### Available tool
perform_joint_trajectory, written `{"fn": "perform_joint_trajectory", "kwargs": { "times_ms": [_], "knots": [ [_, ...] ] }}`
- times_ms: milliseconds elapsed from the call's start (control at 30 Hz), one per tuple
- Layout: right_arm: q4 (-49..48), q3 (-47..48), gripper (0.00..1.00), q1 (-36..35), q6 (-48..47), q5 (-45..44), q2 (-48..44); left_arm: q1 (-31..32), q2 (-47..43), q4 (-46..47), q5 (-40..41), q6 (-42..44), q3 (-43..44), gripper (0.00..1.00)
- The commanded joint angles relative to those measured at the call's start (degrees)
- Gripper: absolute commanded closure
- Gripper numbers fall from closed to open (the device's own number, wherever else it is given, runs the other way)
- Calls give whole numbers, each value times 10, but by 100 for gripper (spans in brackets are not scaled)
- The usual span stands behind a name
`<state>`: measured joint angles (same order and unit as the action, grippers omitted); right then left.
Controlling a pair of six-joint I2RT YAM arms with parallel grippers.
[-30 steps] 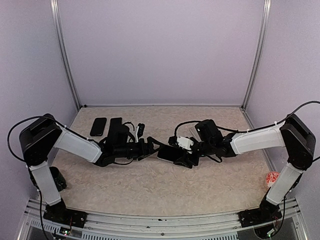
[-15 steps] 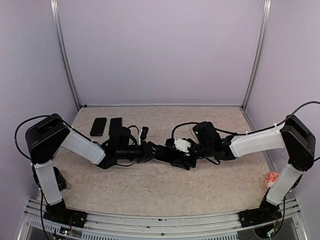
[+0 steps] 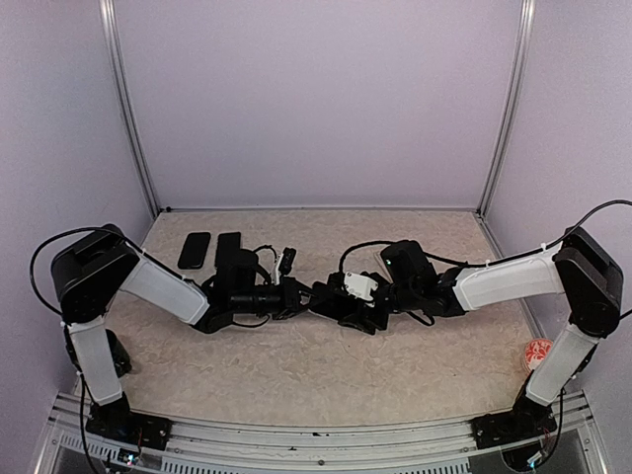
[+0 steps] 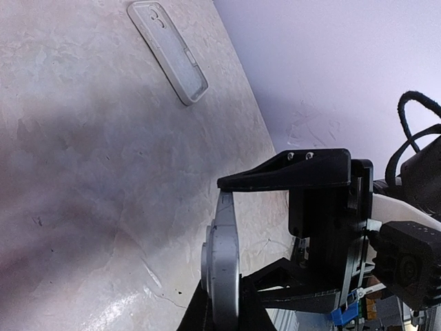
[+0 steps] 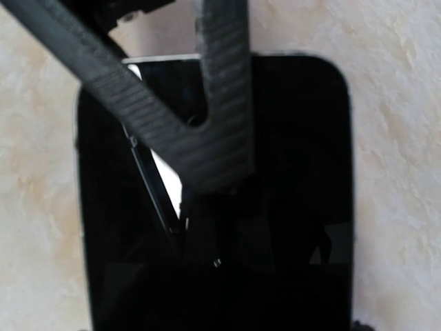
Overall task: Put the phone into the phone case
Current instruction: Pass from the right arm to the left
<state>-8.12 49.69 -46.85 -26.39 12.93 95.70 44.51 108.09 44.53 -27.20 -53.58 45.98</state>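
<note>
Our left gripper (image 3: 314, 296) is shut tight, and its jaws pinch the thin end of the phone (image 4: 222, 269). From its own camera we see the phone edge on, a silver strip that rises out of the jaws. Just past that strip sits the right gripper (image 3: 342, 302). Its jaws stand wide, one finger over the phone's edge and one under it. We cannot tell if they squeeze the phone or only sit by it.

What matters next is where the phone case (image 4: 169, 52) lies. It is flat on the table (image 4: 83, 172), well ahead of our left gripper and off to one side, apart from the phone. Its hollow side seems to face up. Its long side runs slanted away from the gripper, so one short end points back at it. From above we cannot pick out the clear case, so we cannot say which arm is nearer. We think the phone must be laid flat and lined up with that long side.
</note>
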Motion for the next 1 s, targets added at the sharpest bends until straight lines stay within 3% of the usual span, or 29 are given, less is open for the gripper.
{"fn": "perform_joint_trajectory", "kwargs": {
  "times_ms": [0,100,400,633,833,967],
  "knots": [
    [-36,2,45,-5,-2,-9,-9,2,7,0,1,7,10,100],
    [-36,1,37,-5,1,-15,-12,2,7,2,2,6,10,100],
    [-43,-12,1,-1,46,-6,-51,-2,-5,36,3,7,-9,100],
    [-59,-30,0,19,110,10,-95,-6,-15,69,-4,5,-23,100],
    [-68,-39,0,82,194,19,-121,-10,-26,94,-6,-2,-38,100],
    [-62,-34,3,126,240,-28,-121,-13,-41,103,-2,-3,-50,100]
  ]
}}
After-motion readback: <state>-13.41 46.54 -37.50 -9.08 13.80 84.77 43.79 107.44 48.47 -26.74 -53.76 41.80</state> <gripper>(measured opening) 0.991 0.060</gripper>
